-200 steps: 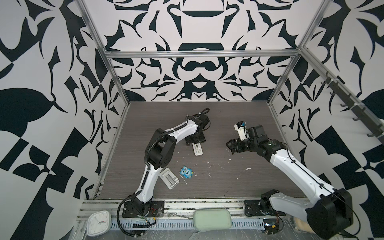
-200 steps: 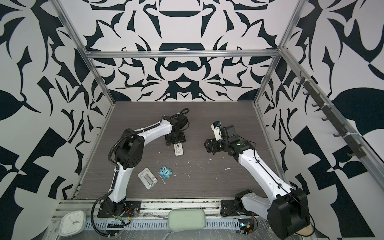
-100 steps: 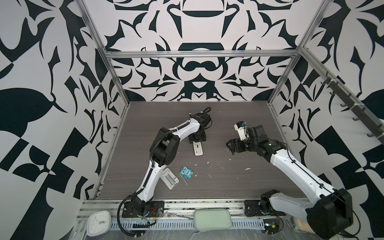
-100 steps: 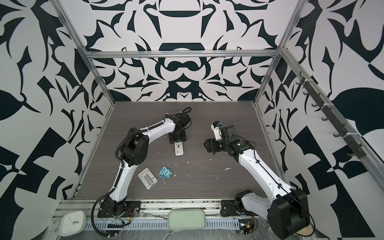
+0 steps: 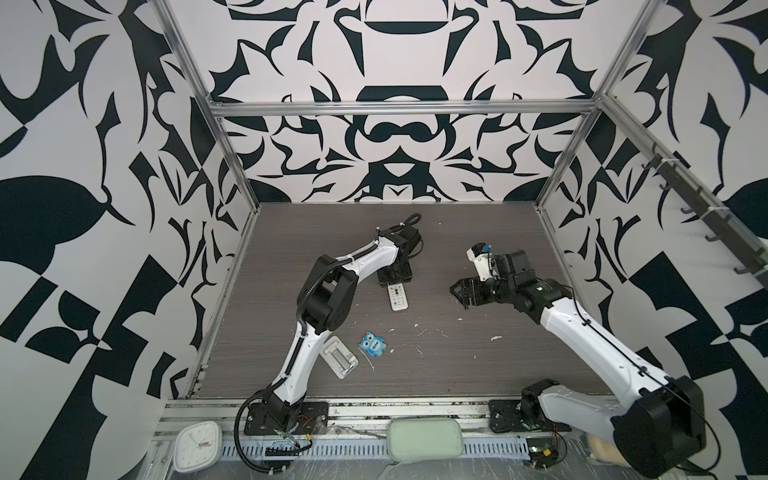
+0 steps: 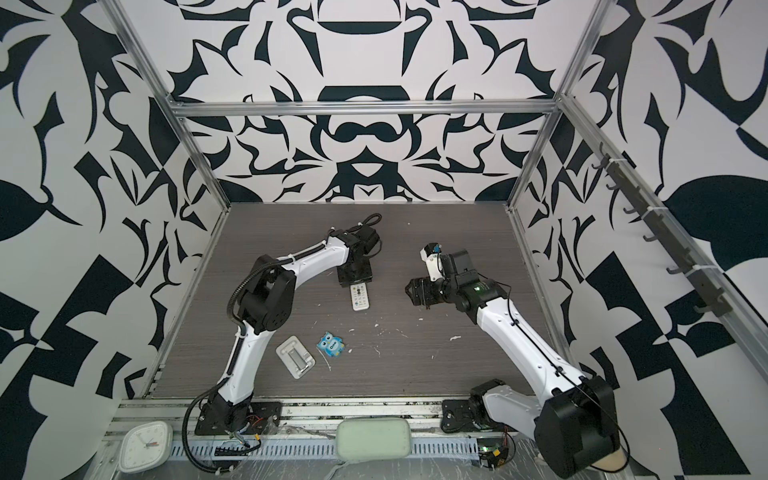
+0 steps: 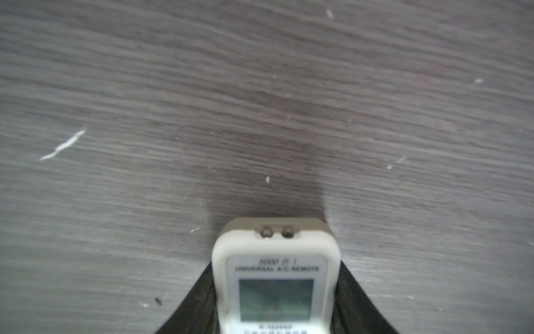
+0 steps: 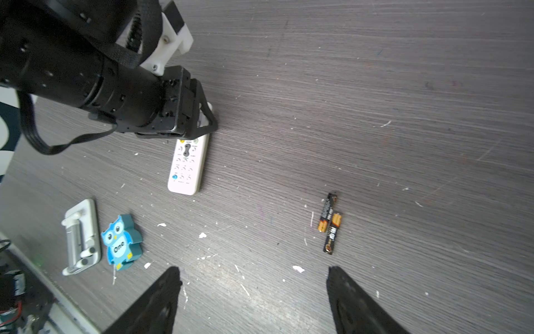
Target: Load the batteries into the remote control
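L arm bent; L pincer (image 7: 276, 277) low, squeezing remote control (image 8: 187, 164) sides. R pincer (image 8: 252, 274) up, wide open.

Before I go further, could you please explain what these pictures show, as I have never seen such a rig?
These are two white robot arms on a table, each ending in a two-fingered gripper. Both top views look down from two overhead cameras; the other two come from a camera on each wrist. The left gripper has its fingers against both sides of the remote control, which lies buttons up. The right gripper hangs open and empty near the batteries, two lying side by side. A blue owl-shaped item and a white tray lie apart, untouched.
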`<control>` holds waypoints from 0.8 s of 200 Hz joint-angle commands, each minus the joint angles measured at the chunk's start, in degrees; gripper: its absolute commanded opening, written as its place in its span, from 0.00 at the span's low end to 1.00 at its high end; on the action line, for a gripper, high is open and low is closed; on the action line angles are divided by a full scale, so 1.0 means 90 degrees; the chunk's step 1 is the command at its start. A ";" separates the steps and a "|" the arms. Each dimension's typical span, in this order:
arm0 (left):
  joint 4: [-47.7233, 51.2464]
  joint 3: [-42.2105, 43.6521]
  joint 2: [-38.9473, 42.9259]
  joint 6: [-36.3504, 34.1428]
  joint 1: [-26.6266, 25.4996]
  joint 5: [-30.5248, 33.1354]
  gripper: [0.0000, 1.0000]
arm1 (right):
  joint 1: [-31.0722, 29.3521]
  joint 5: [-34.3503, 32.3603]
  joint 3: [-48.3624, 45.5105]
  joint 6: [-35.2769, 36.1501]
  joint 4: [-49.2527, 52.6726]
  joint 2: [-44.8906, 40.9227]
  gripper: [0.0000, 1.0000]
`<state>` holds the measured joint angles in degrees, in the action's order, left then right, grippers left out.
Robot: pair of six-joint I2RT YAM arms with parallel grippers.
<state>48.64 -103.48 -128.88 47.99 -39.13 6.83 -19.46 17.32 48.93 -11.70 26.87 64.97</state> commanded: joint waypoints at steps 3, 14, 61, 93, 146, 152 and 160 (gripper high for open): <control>-0.1159 0.0635 0.0888 -0.0237 0.0132 -0.0580 0.32 | 0.0135 0.1059 0.0101 -0.0335 -0.0698 -0.0143 0.85; -0.1720 0.0999 0.1304 -0.0356 0.0202 -0.0825 0.32 | 0.0170 0.1580 0.0045 -0.0743 -0.1183 -0.0190 0.85; -0.3144 0.1663 0.2652 -0.0869 0.0730 -0.2477 0.29 | 0.0170 0.3034 0.0413 -0.1549 -0.2209 -0.0060 0.87; -0.4401 0.2095 0.3147 -0.0510 0.1203 -0.4235 0.29 | 0.0152 0.4200 0.0389 -0.2637 -0.3950 -0.0161 0.89; -0.4946 0.1483 0.3282 -0.0167 0.1378 -0.6110 0.31 | 0.0144 0.4680 0.0884 -0.2729 -0.4002 0.0051 0.92; -0.5035 0.1412 0.3291 -0.0081 0.1377 -0.6211 0.31 | 0.0132 0.4703 0.0941 -0.2850 -0.4127 0.0123 0.93; -0.5216 0.1374 0.3313 0.0070 0.1376 -0.6328 0.32 | 0.0118 0.4697 0.1024 -0.2914 -0.4125 0.0221 0.93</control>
<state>8.16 -87.31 -100.29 45.39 -26.48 -40.25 -18.04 56.12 54.37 -34.17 -4.29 65.19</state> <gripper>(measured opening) 0.520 0.926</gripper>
